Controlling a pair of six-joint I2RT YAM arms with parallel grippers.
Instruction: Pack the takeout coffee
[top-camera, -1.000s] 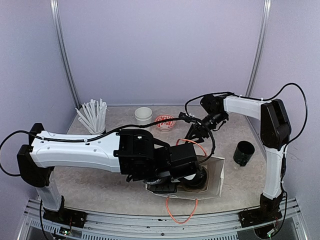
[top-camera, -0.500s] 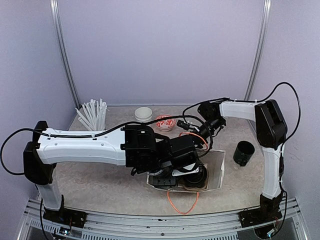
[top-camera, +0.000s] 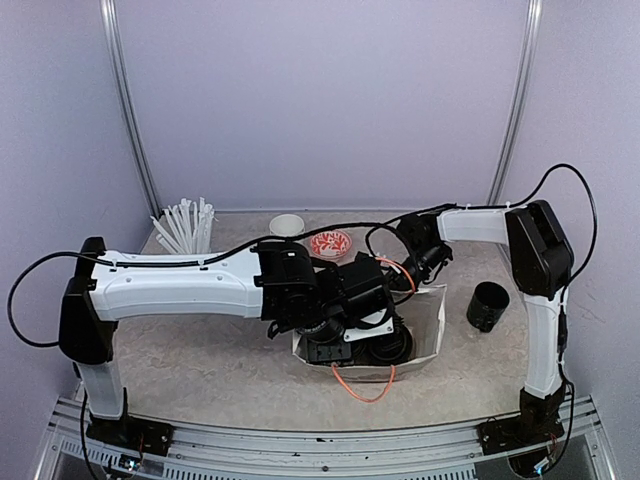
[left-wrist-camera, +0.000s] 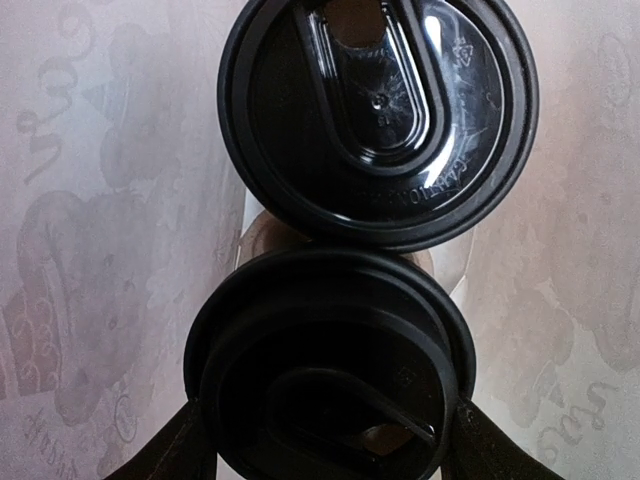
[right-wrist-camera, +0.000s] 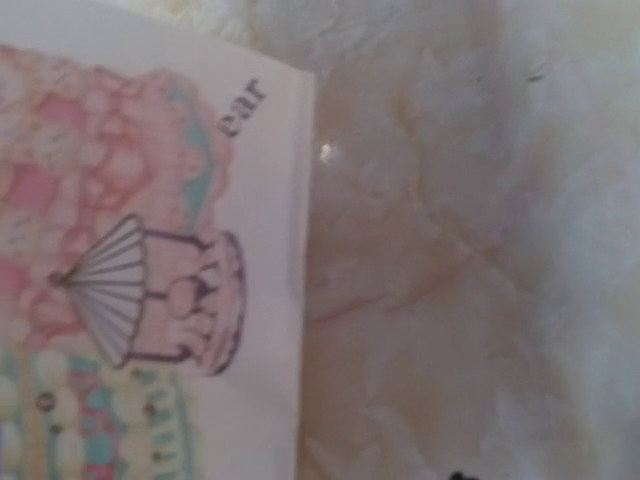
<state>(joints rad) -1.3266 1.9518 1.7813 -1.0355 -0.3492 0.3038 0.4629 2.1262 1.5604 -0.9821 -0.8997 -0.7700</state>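
Coffee cup (left-wrist-camera: 325, 370) in left pincer (left-wrist-camera: 325, 432), inside bag (top-camera: 433, 318); another (top-camera: 488, 306) beside.

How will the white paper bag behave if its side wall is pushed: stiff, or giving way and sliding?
The paper bag probably buckles: its walls look thin and lean unevenly. It likely resists sliding, as two lidded cups are inside. Its orange handle looks floppy, lying limp on the table.

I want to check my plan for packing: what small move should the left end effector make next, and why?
Probably open the left end effector and rise straight up. Its fingers flank the lidded near cup, which stands beside the far cup, both apparently inside the paper bag.
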